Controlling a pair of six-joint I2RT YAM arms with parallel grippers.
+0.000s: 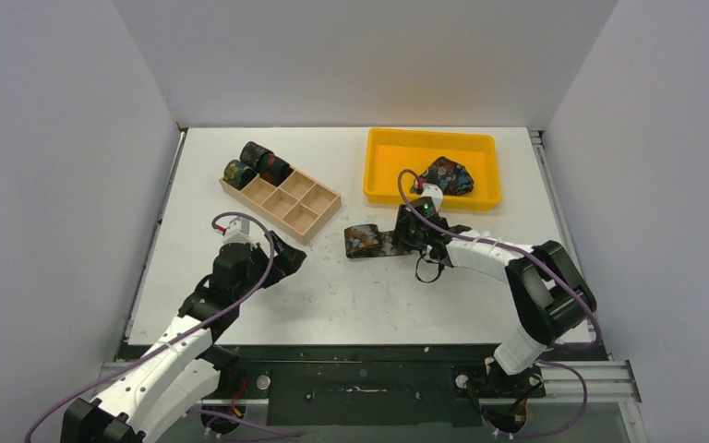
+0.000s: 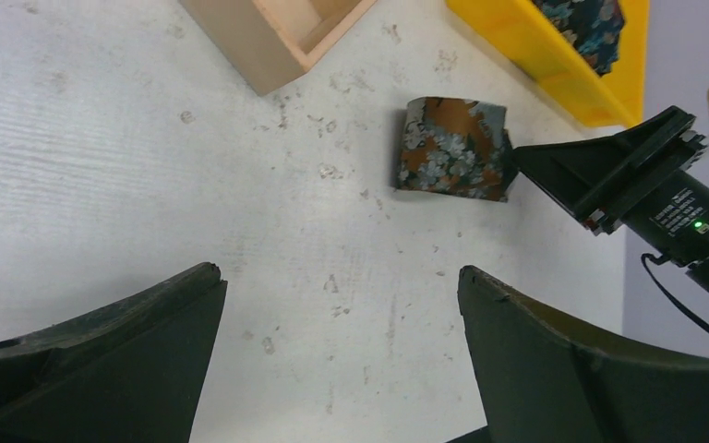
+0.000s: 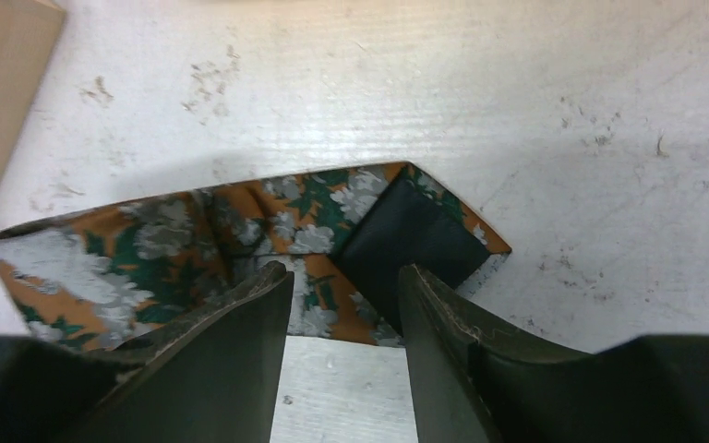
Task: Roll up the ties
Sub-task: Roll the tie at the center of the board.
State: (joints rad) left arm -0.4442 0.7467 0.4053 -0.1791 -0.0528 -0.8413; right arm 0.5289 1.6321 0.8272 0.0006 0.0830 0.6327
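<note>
Rust floral tie (image 1: 366,242) lies partly folded at the middle of the tabletop (image 1: 351,305), between box (image 1: 263,214) and tray (image 1: 425,199). Right end effector (image 3: 343,269) narrowly parted, straddling the tie's edge. Left end effector (image 2: 340,270) spread wide, empty, nearer the left edge

Left arm (image 1: 162,365) and right arm (image 1: 480,251) are the same build: white link shells, black joint housings, black wrist modules. A purple cable (image 1: 233,215) loops off each wrist and runs down the arm. Green LED (image 2: 697,224) lit on the right wrist module. Fingers (image 3: 231,360) are dark, wedge-shaped, edges scuffed pale.
</note>
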